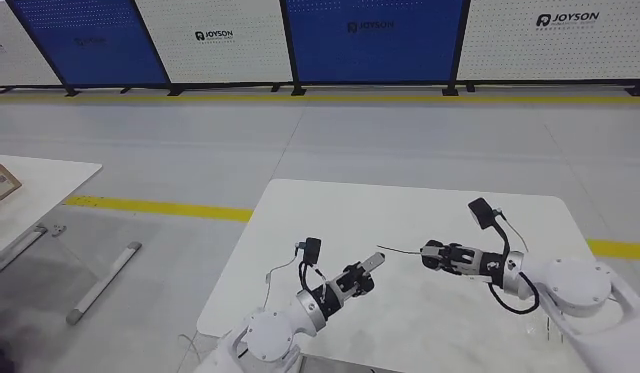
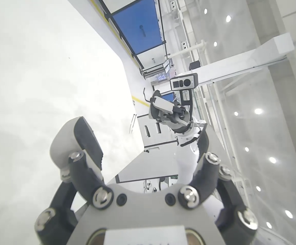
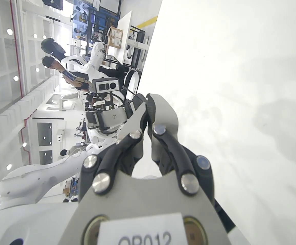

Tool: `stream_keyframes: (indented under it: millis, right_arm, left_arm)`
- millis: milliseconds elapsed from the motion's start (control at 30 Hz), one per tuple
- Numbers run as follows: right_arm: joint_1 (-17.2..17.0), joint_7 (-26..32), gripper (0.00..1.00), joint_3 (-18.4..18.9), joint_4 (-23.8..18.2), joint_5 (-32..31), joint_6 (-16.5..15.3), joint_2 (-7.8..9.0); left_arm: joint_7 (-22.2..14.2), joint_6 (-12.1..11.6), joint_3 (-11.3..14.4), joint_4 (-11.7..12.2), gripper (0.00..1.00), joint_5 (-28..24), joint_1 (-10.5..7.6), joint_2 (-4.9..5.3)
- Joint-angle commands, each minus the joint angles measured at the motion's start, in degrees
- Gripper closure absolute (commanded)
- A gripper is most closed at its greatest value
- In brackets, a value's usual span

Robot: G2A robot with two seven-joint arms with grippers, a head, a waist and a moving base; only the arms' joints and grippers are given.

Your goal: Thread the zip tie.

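Note:
A thin black zip tie [image 1: 400, 250] sticks out sideways above the white table [image 1: 450, 203]. My right gripper [image 1: 430, 254] is shut on one end of it. In the right wrist view the right gripper [image 3: 146, 103] has its pads pressed together, and the zip tie [image 3: 131, 91] runs on as a fine dark line toward the other arm. My left gripper [image 1: 372, 263] hovers just short of the tie's free tip. In its own view the left gripper [image 2: 144, 131] is open with nothing between its fingers [image 2: 86, 138]. It faces the right gripper [image 2: 163, 105], which holds the tie [image 2: 144, 95].
Both arms work near the table's front half, with bare white surface beyond them. A second white table [image 1: 40, 183] stands off to the left across a floor gap. Blue and white barrier panels [image 1: 370, 28] line the back.

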Motion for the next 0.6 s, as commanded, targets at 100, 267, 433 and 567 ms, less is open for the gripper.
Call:
stream_keyframes:
  millis: [100,267,433,567]
  right_arm:
    - [0.0,0.0,1.0,0.0,0.0,0.0,0.0,0.0]
    - [0.0,0.0,1.0,0.0,0.0,0.0,0.0,0.0]
    - [0.0,0.0,1.0,0.0,0.0,0.0,0.0,0.0]
    - [-0.55,-0.83,1.0,-0.56,-0.49,-0.21,0.37,-0.26]
  left_arm:
    - [2.62,0.98,3.97,1.1,0.0,0.07,-2.91,-0.88]
    - [6.53,2.93,7.12,5.35,0.0,-2.96,-8.14,-2.25]
    - [6.83,3.0,7.44,5.74,0.0,-3.14,-8.53,-2.38]
    - [6.83,3.0,7.44,5.74,0.0,-3.14,-8.53,-2.38]
